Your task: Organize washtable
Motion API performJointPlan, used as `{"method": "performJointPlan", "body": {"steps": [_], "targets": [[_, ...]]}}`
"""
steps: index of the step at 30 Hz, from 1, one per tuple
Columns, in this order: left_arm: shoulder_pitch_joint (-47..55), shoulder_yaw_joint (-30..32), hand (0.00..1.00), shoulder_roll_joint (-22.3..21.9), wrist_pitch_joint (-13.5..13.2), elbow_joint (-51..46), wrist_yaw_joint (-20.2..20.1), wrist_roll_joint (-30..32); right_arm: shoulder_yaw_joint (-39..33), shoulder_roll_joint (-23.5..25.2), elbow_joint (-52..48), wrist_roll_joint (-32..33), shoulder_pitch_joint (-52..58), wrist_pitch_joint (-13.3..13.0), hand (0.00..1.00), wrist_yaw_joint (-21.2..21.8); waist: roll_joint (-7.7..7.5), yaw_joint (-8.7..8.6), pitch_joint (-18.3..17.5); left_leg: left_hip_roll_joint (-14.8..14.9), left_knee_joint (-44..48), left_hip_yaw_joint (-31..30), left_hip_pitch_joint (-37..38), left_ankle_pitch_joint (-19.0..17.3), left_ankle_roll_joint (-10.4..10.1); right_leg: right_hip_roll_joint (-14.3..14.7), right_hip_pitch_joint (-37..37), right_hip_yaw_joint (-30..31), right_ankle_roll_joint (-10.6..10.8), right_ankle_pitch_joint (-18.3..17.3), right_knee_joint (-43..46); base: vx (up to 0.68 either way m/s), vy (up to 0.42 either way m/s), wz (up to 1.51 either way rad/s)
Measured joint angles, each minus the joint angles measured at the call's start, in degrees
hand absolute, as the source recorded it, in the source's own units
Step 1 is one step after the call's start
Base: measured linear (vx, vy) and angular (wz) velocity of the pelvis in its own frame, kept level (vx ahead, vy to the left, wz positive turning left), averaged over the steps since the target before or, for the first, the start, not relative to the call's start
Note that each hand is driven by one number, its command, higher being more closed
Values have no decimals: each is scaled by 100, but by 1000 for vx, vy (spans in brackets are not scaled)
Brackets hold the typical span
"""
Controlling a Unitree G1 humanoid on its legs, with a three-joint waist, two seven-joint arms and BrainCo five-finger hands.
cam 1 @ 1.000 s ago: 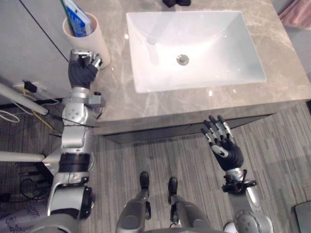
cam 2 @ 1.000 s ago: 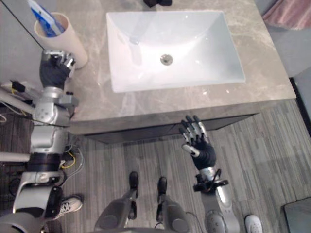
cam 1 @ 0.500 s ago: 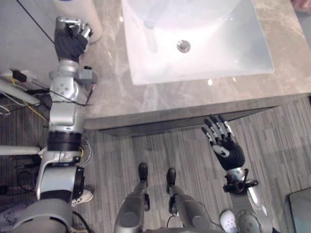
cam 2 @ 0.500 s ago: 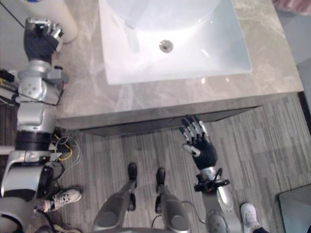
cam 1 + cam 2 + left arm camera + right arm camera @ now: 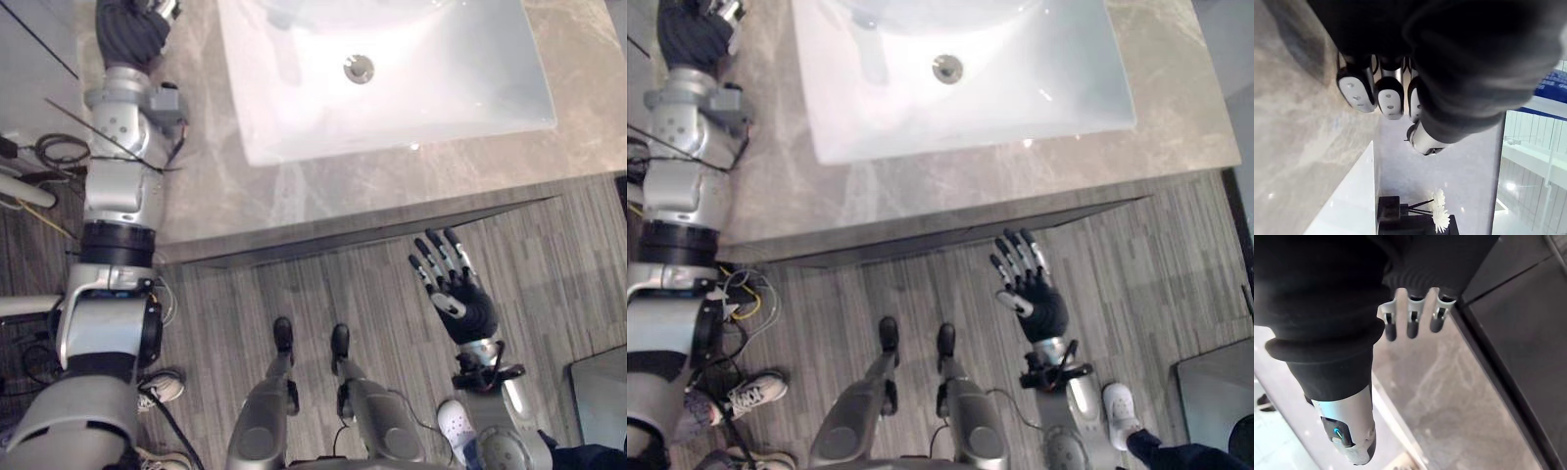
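Partly off-frame: left hand over washtable.

Layout entry. We place the basin in the countertop, from centre toward 1 o'clock, with the drain in its bowl. The left hand is over the countertop at 11 o'clock, left of the basin. The right hand is over the floor at 4 o'clock, in front of the counter edge. A person's shoe is on the floor at 5 o'clock. A flower holder stands near the basin's rim.
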Motion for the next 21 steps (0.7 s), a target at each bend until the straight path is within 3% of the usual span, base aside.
{"method": "performJointPlan", "body": {"steps": [8, 12, 14, 19, 21], "targets": [[166, 25, 100, -2, 7, -51, -37, 17, 40, 1, 0, 0, 19, 1, 0, 19, 3, 3, 0, 1, 0, 7, 86, -1, 0, -2, 80, -12, 0, -1, 0, 22, 3, -1], [1041, 163, 100, -30, -2, -830, -170, 9, 40, -3, 0, 0, 10, 7, 0, 19, 33, 30, -9, 1, -1, -12, 204, -4, 0, -3, 203, -41, -2, -3, -8, 11, 5, 2], [1522, 303, 100, -136, -8, -1236, -274, 0, 32, -7, 0, 0, 6, 11, 0, 19, 90, 34, -38, -4, -2, -40, 246, -4, 0, -10, 263, -64, -4, -5, -18, 17, 13, 7], [3264, 613, 100, -889, 4, -2128, -514, -242, -16, -22, 12, -2, -51, 30, 0, 18, 483, 187, -310, -34, -4, -162, 502, -7, 0, -37, 583, -246, -30, -58, -41, 21, 18, 13], [3857, 712, 100, -1063, 11, -2495, -583, -387, -29, -23, 56, -7, -82, 31, 0, 18, 570, 186, -467, -67, -7, -273, 608, -5, -2, -75, 736, -382, 5, -157, -39, 19, 1, 28]]}}
